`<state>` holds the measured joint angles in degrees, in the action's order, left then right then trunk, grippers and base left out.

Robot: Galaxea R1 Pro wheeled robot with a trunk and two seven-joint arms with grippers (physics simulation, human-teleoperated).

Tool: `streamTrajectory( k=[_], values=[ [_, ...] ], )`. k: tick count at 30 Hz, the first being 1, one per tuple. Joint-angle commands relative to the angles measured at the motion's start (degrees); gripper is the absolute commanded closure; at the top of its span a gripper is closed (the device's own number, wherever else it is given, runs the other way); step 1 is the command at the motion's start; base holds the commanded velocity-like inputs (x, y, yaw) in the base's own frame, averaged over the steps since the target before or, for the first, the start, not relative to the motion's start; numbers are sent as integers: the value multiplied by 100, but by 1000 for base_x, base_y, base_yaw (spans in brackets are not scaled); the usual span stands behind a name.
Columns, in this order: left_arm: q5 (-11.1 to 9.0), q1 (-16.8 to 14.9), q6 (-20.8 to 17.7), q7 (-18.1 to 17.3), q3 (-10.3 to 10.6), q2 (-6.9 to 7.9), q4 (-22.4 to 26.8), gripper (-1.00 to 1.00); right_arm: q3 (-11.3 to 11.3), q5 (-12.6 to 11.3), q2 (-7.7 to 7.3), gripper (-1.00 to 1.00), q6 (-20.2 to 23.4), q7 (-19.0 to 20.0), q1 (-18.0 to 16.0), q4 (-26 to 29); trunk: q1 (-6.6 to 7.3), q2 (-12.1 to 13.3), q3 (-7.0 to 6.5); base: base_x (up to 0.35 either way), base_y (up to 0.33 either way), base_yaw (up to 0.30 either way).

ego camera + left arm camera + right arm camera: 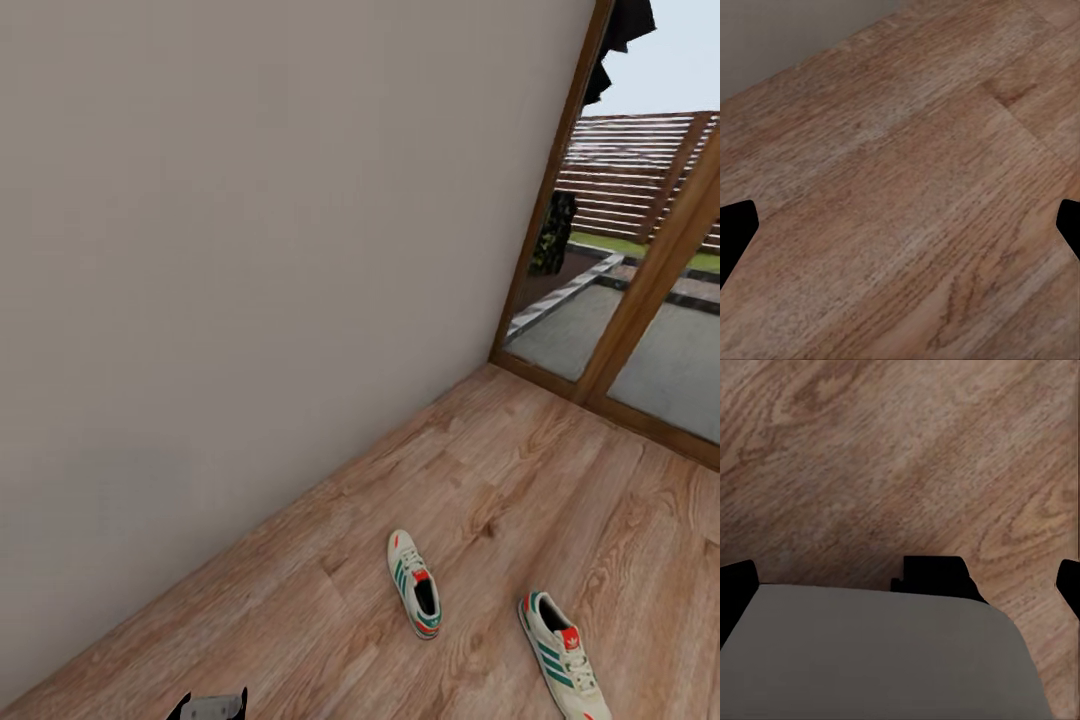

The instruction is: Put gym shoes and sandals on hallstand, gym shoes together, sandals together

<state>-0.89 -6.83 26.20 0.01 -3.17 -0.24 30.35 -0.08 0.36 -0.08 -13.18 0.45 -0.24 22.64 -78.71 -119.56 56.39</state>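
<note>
A robot is standing over the corridor floor (300, 600), its left gripper (900, 225) hanging with both dark fingertips spread wide and nothing but bare planks between them, while the right gripper (900, 577) is showing its tips just as far apart above a pale grey rounded part of the machine's own body (870, 660). Taking the plain grey wall (250, 250) as the mark, the first gym shoe (414, 584) is lying a little way out from its base, red heel toward the robot, and the second gym shoe (563, 655) is resting farther out from the wall, well apart from its mate. Beyond both, where the wall ends, a wood-framed glass door (640, 300) is looking out on a yard. Neither shoe is within reach yet; the sound approach, it seems, is closing on the shoe nearer the wall, lowering the released jaws across its narrow middle and lining them up squarely before clenching.
</note>
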Motion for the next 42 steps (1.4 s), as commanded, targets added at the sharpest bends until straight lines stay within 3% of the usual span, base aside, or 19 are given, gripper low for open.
streamTrajectory(
  k=[1,11,13,14,20,42],
  values=[
    [-8,-3,17,0,-9,-3,-3,-100,-1,12,-1,-100,-20,2,-2,-1,0,-2,6,74,-58,53],
    [-8,-3,17,-1,-9,-3,-3,-100,-9,19,4,-100,60,-26,-49,309,0,-2,8,16,-12,11],
    [-8,-3,17,-1,-10,-3,-3,-100,-9,10,6,-100,111,-30,-170,537,0,-2,8,2,-1,1],
    [-8,-3,17,1,-11,-3,-3,-100,-10,18,7,-100,344,-34,-441,868,0,-2,8,0,0,0],
    [-8,-3,17,0,-10,-3,-3,-100,-10,-10,5,-100,1015,-25,-955,1069,0,-2,8,0,0,0],
    [1,-3,23,-1,-9,-9,-3,-100,22,34,2,-100,1151,-16,-1050,1271,0,-2,44,0,0,37]
  ],
)
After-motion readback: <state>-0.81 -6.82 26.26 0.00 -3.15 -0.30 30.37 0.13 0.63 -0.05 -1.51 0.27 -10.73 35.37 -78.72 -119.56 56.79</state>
